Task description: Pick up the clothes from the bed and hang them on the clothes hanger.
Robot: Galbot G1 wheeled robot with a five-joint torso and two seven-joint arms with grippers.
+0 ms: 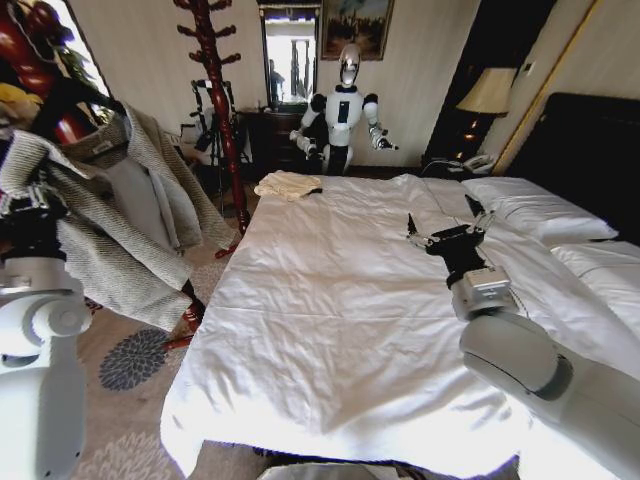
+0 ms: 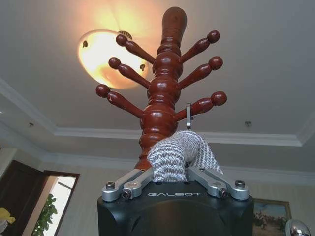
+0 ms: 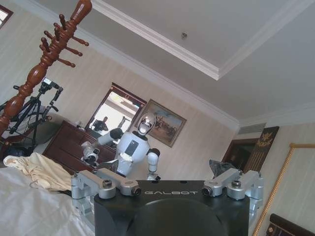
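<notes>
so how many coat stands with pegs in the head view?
2. One coat stand rises beside the bed, near its far left corner. A second shows at the top left, behind the jacket held by the left hand. Others may be hidden.

Jacket (image 1: 120, 215): grey-beige flecked knit, white lining, draped open, hanging at frame left, off the bed. Black hanger (image 1: 70, 100) in its collar. Bed (image 1: 340, 340): white duvet, centre frame.
</notes>
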